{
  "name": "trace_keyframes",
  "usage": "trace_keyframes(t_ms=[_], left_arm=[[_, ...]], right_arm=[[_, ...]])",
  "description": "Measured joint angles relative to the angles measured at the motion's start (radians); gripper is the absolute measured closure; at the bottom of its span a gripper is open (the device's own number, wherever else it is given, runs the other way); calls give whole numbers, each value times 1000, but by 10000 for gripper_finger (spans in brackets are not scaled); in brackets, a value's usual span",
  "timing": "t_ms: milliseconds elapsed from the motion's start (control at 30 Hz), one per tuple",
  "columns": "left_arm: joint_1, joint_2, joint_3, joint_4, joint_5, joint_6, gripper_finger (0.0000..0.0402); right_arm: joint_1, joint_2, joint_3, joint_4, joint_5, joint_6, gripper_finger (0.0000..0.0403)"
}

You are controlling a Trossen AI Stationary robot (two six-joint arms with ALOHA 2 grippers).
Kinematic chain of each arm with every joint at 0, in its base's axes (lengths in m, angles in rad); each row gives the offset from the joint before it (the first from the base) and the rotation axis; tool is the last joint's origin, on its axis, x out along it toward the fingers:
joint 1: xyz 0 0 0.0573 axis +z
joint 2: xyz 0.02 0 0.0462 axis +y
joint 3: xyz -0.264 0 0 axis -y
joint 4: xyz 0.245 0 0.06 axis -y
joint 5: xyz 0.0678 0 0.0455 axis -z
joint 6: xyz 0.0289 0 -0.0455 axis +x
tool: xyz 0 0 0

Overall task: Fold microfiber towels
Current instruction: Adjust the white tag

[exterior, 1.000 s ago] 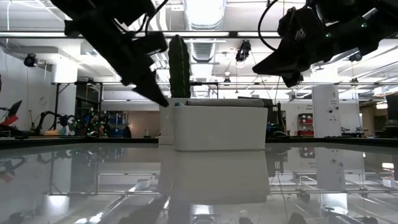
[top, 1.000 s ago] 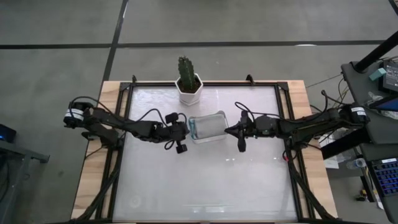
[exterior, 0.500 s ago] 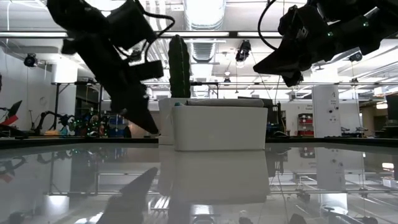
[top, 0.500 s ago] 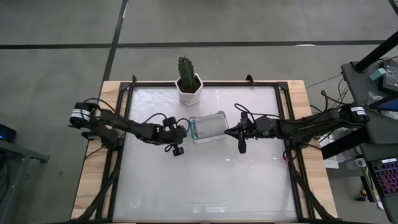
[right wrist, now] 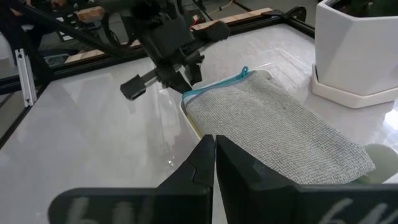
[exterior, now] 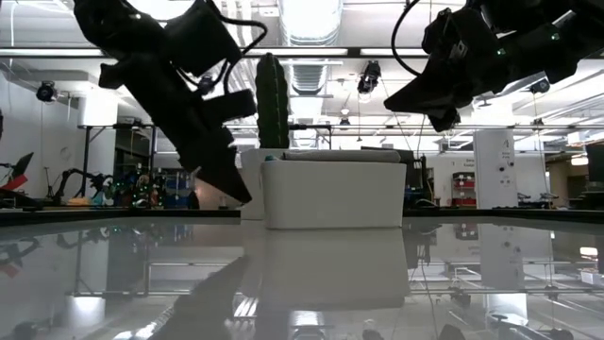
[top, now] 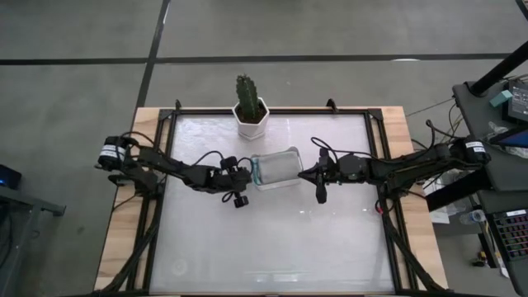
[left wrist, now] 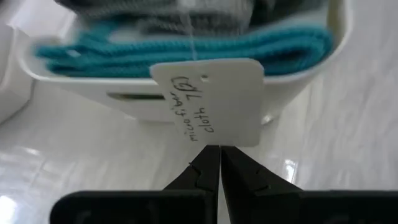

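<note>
A white tray (top: 257,178) stands mid-table. It holds folded microfiber towels: a grey one (right wrist: 280,124) lies on top of a teal one (left wrist: 186,46). A white handwritten paper tag (left wrist: 211,102) hangs on a thread over the tray's wall (left wrist: 74,87). My left gripper (left wrist: 219,152) is shut, slanting down beside the tray's left end (exterior: 269,194), with its tips at the tag's lower edge. My right gripper (right wrist: 214,142) is shut and hangs above the table off the tray's right end (top: 297,169), touching nothing. My left gripper's shut fingertips (left wrist: 208,158) stand right at the paper tag's lower edge (left wrist: 214,143), slanting down from the table's left. I cannot tell whether they touch the tag.
A cactus in a white hexagonal pot (top: 250,111) stands just behind the tray, near the far edge. The glossy white tabletop (top: 272,239) stretches to the near edge. A black frame rail (top: 388,206) runs along the table's sides.
My left gripper has sunk toward the table beside the tray's left end, staying shut, and tipped a little steeper. The tray and towels have kept their place.
</note>
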Motion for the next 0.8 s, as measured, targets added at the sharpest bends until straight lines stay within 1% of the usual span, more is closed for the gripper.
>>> trace_keyframes(t_ms=[633,800], left_arm=[[0,-102,-5,3,-1,2,402],[0,-145,-3,24,-9,29,402]], right_arm=[[0,0,0,-7,0,2,394],[0,0,-1,-9,0,12,394]])
